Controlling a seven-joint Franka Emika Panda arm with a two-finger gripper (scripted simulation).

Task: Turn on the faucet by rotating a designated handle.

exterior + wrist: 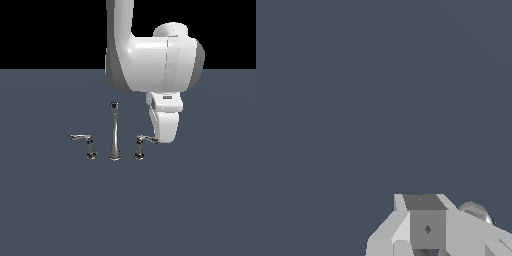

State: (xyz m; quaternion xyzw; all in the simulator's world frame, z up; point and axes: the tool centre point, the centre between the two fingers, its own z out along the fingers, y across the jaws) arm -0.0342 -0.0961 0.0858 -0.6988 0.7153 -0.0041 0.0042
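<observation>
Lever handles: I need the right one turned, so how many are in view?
2. One lever handle stands on the exterior view's left of the spout; the other on its right, beside the arm.

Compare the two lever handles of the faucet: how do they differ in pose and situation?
The left handle points its lever to the exterior view's left and stands free of the arm. The right handle points right, its lever tip meeting the gripper. Both are small chrome levers on short posts, flanking the spout.

Chrome faucet (114,132), white arm (150,55), slate-blue floor (50,200)
</observation>
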